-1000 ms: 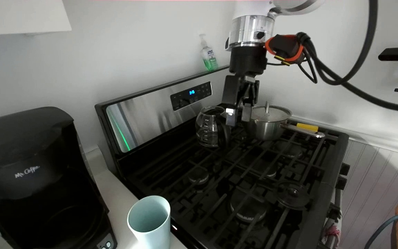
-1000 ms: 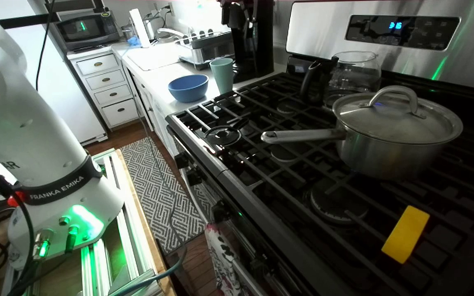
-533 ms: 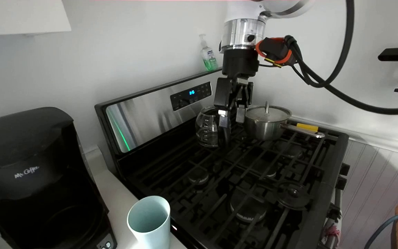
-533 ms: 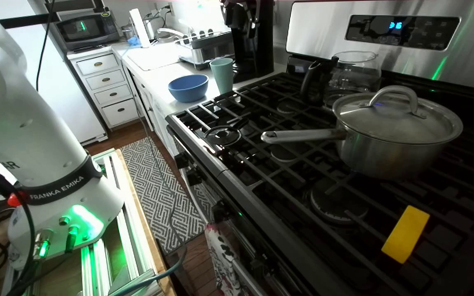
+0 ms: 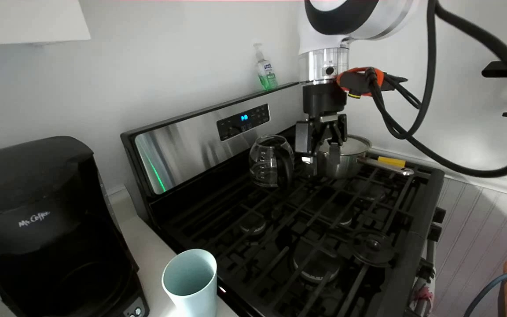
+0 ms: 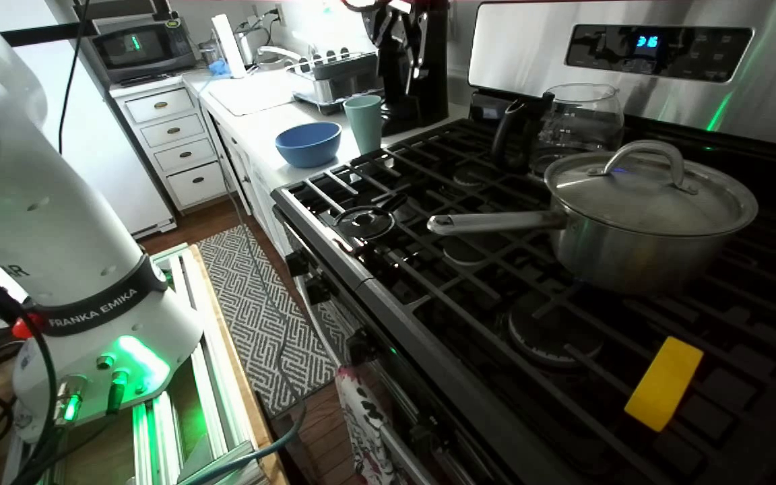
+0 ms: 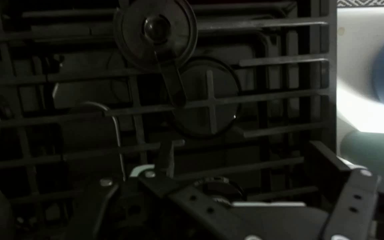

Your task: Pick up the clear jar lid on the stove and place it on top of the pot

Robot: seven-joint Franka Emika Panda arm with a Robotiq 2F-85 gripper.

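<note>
Reaching for the clear jar lid (image 5: pixel 372 248) looks like your step: it lies on the iron grates (image 7: pixel 262 23) near the front edge of the gas stove (image 6: pixel 422 337), well apart from your gripper (image 5: pixel 321 159), whose fingers (image 5: pixel 334 155) stand spread, holding nothing in sight. Centre over its round knob (image 7: pixel 157 29), then lower straight so neither tip catches the grates. Your wrist view shows a dark tab (image 7: pixel 171 78) running from the lid toward a burner cap (image 7: pixel 225 116), hard to make out in both exterior views; an exterior view gives you the whole stainless saucepan (image 6: pixel 630 259), capped by a domed lid (image 6: pixel 654 202), which the wrist view lacks.
</note>
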